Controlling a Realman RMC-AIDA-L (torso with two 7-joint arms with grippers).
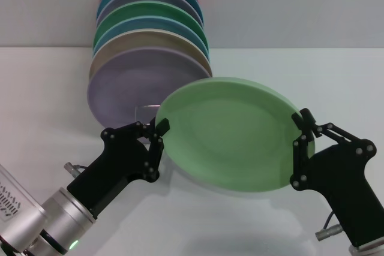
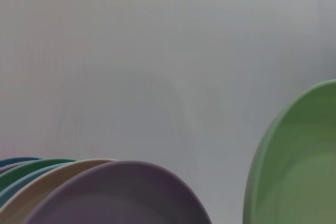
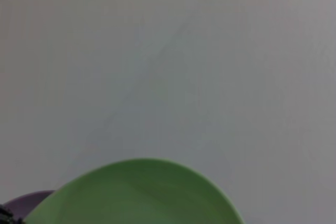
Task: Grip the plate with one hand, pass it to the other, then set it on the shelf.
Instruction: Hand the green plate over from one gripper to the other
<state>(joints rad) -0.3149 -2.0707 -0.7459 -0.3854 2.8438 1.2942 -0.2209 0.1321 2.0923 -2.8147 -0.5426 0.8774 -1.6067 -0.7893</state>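
Note:
The light green plate (image 1: pixel 231 133) hangs tilted in the air above the white table, its face turned toward me. My left gripper (image 1: pixel 160 131) is closed over its left rim. At the opposite rim my right gripper (image 1: pixel 304 125) is closed as well, so both hold the plate at once. The left wrist view shows the plate (image 2: pixel 299 171) at one edge, and the right wrist view shows its rim (image 3: pixel 136 192) close up. A clear plastic part of the shelf (image 1: pixel 143 111) shows just behind the plate's left rim.
Several coloured plates stand in a row on the shelf, the front one purple (image 1: pixel 123 88) and an emerald one (image 1: pixel 150 13) farther back. The purple plate (image 2: pixel 121 198) lies close to the left gripper. A white table (image 1: pixel 48 100) and grey wall surround them.

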